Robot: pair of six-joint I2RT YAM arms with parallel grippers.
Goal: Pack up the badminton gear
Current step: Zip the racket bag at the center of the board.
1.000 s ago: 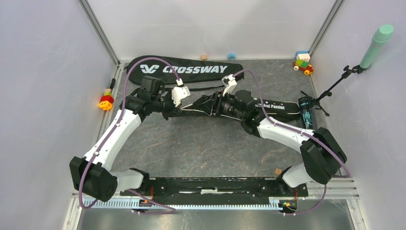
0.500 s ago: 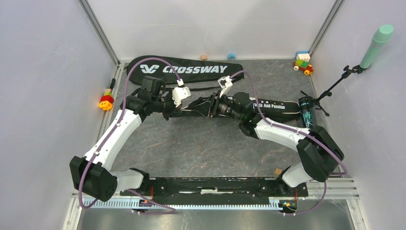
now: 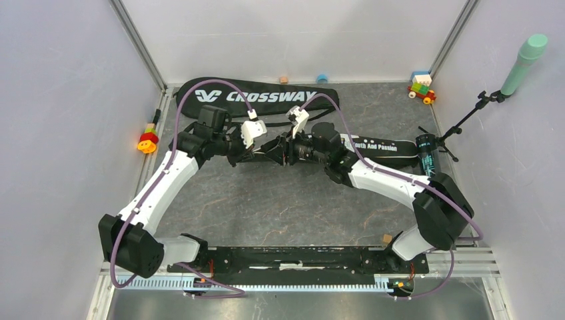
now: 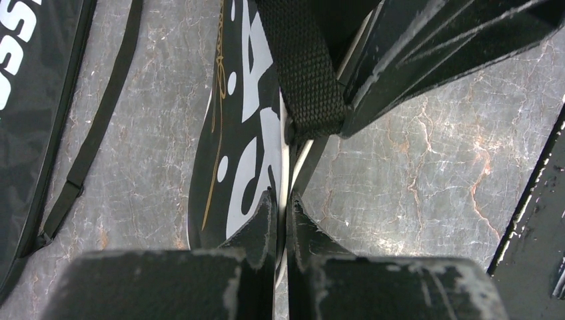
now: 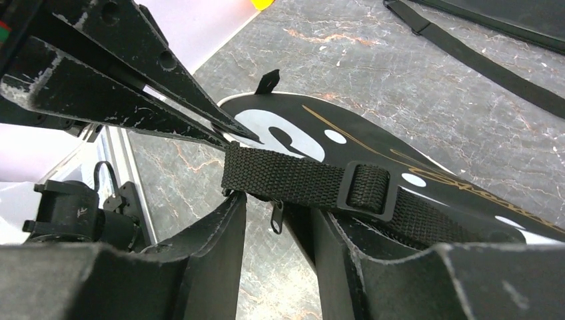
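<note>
The black racket bag [image 3: 381, 145] is mid-table with its left end held up, in front of the CROSSWAY bag [image 3: 266, 95]. The left gripper [image 4: 283, 203] is clamped on its end edge. The right gripper [image 5: 276, 215], jaws partly apart, straddles the zip pull [image 5: 275, 218] beneath the webbing strap [image 5: 300, 179]. Both arms reach inward, with their tips facing each other.
</note>
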